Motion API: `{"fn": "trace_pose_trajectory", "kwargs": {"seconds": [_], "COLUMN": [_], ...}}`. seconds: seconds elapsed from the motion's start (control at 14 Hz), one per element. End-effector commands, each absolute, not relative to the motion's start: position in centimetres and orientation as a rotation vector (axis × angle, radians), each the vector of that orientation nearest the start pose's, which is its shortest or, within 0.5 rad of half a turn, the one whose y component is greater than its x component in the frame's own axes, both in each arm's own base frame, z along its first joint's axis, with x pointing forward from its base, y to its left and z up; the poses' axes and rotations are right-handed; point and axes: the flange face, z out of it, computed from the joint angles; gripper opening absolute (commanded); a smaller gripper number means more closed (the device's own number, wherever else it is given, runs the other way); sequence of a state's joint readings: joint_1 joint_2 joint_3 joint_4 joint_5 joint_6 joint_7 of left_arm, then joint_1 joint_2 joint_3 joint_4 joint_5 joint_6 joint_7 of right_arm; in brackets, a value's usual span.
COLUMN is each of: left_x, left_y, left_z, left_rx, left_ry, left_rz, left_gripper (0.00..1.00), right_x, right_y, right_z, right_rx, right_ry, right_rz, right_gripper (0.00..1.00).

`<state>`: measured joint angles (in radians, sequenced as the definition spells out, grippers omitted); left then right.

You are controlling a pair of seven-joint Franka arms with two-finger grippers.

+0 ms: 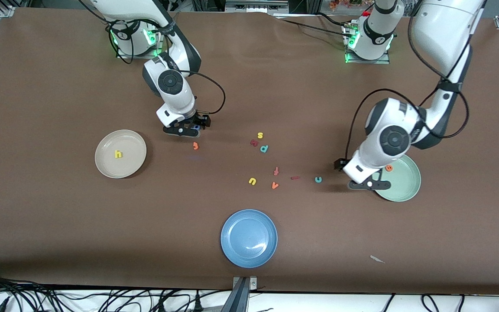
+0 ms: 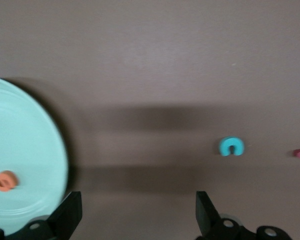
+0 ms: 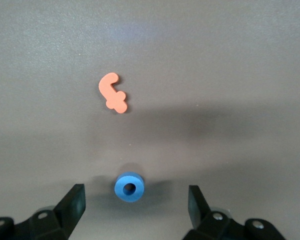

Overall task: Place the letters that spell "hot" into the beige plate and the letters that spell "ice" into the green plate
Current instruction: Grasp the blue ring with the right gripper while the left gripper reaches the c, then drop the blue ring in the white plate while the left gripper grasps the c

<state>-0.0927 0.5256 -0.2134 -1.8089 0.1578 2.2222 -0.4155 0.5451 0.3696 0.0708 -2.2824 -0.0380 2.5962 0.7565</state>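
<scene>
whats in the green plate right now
Only the orange e shows in the green plate. The left end effector overhangs its rim, hiding some of it.

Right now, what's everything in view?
beige plate: one, cream, toward right arm's end
h: one, yellow, in the beige plate
green plate: one, mint, toward left arm's end
e: one, orange, in the green plate
blue plate: one, blue, nearest the front camera
o: one, blue, on table between right end effector's fingers
t: one, orange, on table beside the o
c: one, teal, near green plate
i: one, dark red, beside the c
stray letters: six, mixed colours, mid-table
left end effector: open, over table at green plate's edge
right end effector: open, straddling the o
</scene>
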Motion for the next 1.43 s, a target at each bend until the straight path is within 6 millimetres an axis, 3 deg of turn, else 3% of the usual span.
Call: {"fn": "trace_pose_trajectory", "kwargs": {"seconds": [0.0, 0.14, 0.36, 0.71, 1.0, 1.28, 1.35], "left_x": [62.9, 63.0, 63.4, 63.2, 63.4, 63.4, 63.6], "left_y": [-20.9, -21.9, -23.3, -23.5, -24.8, -25.2, -25.4], "left_z": [23.7, 23.2, 22.1, 20.2, 18.7, 17.9, 17.6], "left_rx": [-3.103, -3.101, -3.102, -3.097, -3.100, -3.102, -3.106], "left_ry": [-0.148, -0.196, -0.222, -0.226, -0.236, -0.232, -0.231], "left_rz": [0.136, 0.137, 0.138, 0.164, 0.172, 0.181, 0.177], "left_gripper": [1.00, 1.00, 1.00, 1.00, 1.00, 0.92, 0.90], "right_x": [42.4, 42.4, 42.4, 42.6, 42.6, 42.7, 42.7], "right_y": [30.4, 30.3, 30.2, 30.2, 30.2, 30.3, 30.3], "right_z": [18.6, 18.3, 18.0, 17.5, 17.4, 17.5, 17.6], "right_rx": [-3.153, -3.153, -3.157, -3.142, -3.140, -3.138, -3.138], "right_ry": [0.144, 0.147, 0.147, 0.153, 0.158, 0.167, 0.172], "right_rz": [0.047, 0.049, 0.057, 0.032, 0.031, 0.027, 0.027], "right_gripper": [0.90, 0.86, 0.61, 0.57, 0.42, 0.06, 0.02]}}
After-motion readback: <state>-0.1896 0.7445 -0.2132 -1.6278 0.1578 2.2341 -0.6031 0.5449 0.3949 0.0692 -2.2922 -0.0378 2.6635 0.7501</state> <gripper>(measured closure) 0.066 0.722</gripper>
